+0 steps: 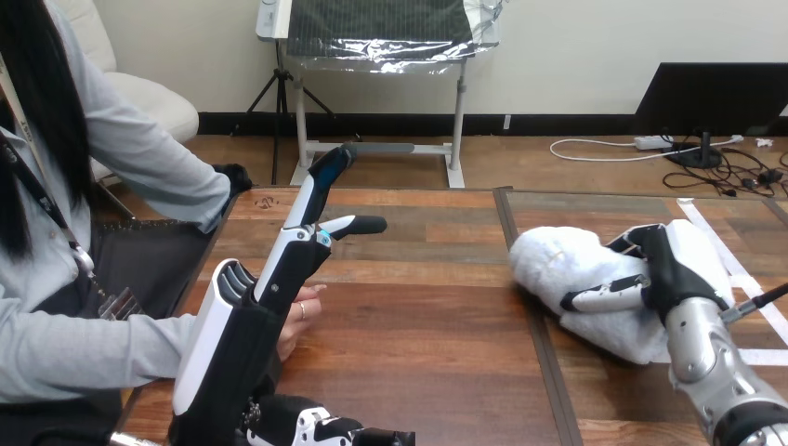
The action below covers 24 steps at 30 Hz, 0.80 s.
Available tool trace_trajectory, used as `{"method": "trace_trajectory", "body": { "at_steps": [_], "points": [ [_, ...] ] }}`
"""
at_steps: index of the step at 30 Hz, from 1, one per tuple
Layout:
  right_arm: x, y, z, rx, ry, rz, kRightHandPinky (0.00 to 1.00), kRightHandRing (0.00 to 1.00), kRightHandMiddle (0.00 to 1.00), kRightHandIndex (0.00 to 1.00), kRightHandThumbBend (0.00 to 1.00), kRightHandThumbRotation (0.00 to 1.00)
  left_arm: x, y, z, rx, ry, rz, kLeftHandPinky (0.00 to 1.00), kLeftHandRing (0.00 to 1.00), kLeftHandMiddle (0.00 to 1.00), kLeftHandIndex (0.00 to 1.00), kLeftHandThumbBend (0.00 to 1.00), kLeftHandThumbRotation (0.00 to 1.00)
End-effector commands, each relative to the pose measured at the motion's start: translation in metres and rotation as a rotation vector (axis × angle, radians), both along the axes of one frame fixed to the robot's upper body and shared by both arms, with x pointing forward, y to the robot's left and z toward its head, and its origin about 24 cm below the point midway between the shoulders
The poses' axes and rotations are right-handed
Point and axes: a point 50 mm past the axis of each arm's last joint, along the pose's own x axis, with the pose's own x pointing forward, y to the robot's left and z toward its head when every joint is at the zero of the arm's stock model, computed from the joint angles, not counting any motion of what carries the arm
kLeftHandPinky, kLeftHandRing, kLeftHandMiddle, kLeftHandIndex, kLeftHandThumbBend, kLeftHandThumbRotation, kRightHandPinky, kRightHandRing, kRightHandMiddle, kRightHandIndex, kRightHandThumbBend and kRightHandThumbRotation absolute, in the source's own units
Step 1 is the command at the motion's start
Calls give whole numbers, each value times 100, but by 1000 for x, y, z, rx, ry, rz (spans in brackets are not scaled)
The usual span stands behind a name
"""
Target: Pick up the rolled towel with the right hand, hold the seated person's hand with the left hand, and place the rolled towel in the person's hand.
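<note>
The white rolled towel [567, 274] lies on the right part of the wooden table [418, 325]. My right hand [671, 269] is on its right end, fingers curled over the top and thumb across the front, shut on it. My left hand [295, 253] stands at the table's left, open, its fingers straight and pointing away from me, thumb sticking out to the right. The person's hand [302, 314] rests on the table just behind my left wrist, partly hidden by my forearm. My left fingers are not curled round it.
The person sits at the left side, their grey sleeve [84, 353] reaching to the table's left edge. A seam [525, 297] splits the tabletop just left of the towel. White tape strips [743, 279] lie on the right part.
</note>
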Motion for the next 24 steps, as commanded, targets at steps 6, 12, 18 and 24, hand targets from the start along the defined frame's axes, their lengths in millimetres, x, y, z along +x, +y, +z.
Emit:
{"method": "trace_trajectory", "body": {
  "at_steps": [6, 12, 18, 24],
  "points": [
    [9, 24, 14, 104, -162, 64, 46, 51, 55, 49, 86, 0, 7, 3, 12, 18, -59, 13, 66, 95, 100, 98, 100, 60],
    [10, 30, 17, 128, -223, 74, 41, 46, 53, 49, 85, 0, 7, 5, 12, 38, -56, 17, 64, 93, 100, 98, 100, 59],
    [11, 37, 22, 181, -299, 84, 39, 44, 52, 49, 85, 0, 6, 10, 14, 113, -52, 63, 64, 92, 100, 99, 100, 58],
    [10, 43, 26, 262, -360, 102, 37, 42, 50, 48, 83, 0, 4, 13, 17, 181, -41, 104, 68, 92, 100, 98, 100, 55]
  ]
}}
